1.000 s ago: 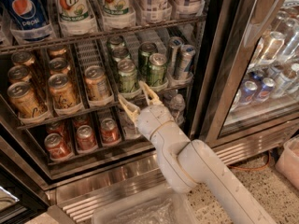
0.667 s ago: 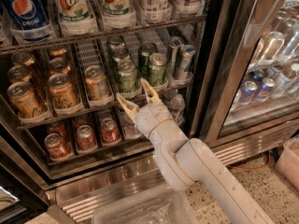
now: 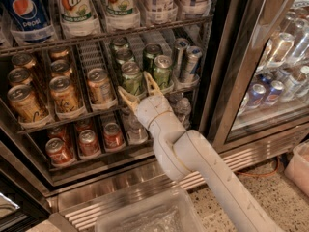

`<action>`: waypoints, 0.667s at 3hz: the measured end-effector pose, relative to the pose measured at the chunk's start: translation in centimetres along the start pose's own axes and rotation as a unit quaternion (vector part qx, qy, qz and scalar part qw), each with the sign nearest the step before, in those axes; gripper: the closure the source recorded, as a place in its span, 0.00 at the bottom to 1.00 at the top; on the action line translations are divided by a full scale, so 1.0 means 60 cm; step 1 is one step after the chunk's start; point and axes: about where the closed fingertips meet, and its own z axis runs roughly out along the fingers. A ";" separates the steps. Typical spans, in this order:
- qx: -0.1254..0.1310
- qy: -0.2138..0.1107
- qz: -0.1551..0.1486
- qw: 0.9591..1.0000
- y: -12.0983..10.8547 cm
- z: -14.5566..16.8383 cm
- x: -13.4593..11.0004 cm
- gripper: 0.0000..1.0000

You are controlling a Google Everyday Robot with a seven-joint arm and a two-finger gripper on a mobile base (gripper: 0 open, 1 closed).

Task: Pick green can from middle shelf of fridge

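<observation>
A: Where is the green can (image 3: 131,76)?

B: Upright at the front of its lane on the middle shelf (image 3: 91,57) of the fridge (image 3: 219,95). More green cans queue behind it, and a second green can (image 3: 161,70) stands just beside it on the right. Orange-gold cans (image 3: 99,85) fill the lanes to the left, and slim silver cans (image 3: 190,62) stand at the right end.

A: What has changed over the last second?

B: Only a little. The end effector (image 3: 135,85) has edged slightly in towards the shelf, so its tips now sit level with the can's lower body. I judge the approach to be nearly finished and the grasp not yet made.

A: And the end effector itself?

B: Its two fingers (image 3: 128,99) are spread wide. One is to the can's left, and the other points into the gap between the two front green cans. It holds nothing. I cannot tell whether either tip already touches the can.

A: Any risk?

B: The right-hand gap looks tight, so that finger may nudge the neighbouring can.
</observation>
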 end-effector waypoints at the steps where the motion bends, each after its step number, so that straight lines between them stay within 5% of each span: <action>1: -0.002 0.000 -0.002 1.000 -0.005 0.018 0.002 0.36; 2: -0.005 -0.001 -0.003 1.000 -0.007 0.037 0.006 0.35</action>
